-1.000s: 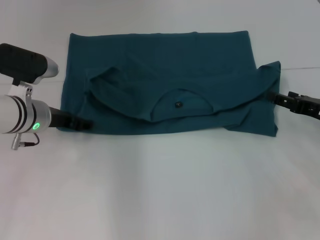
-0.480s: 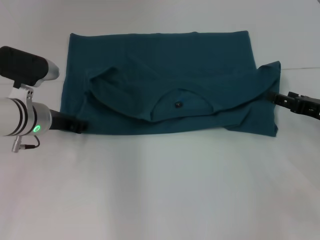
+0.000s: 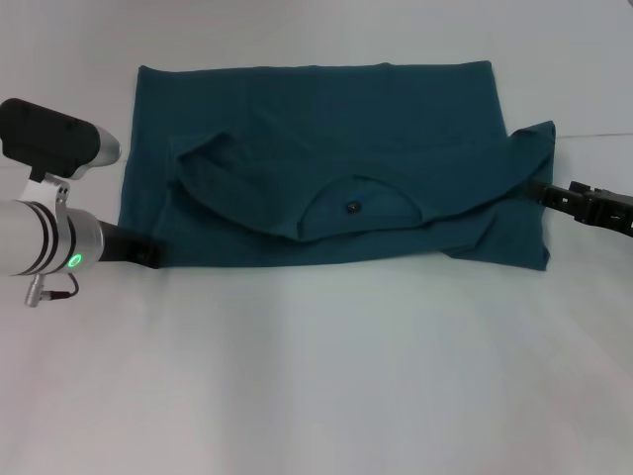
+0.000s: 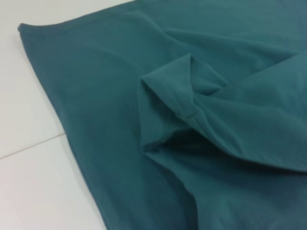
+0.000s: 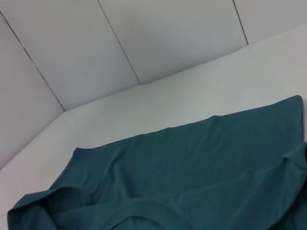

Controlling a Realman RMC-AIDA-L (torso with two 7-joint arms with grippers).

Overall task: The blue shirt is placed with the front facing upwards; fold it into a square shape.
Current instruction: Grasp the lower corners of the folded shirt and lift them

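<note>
The blue shirt [image 3: 326, 158] lay half-folded on the bench [image 3: 316, 376], left pincer [image 3: 148, 255] and right pincer [image 3: 542, 193] at its ends, finger states indiscernible; next likely folding crosswise.

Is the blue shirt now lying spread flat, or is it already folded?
Folded once, not yet square. The blue shirt lies as a wide band on the table; its neckline and tag sit near the front edge, sleeves turned inward.
</note>
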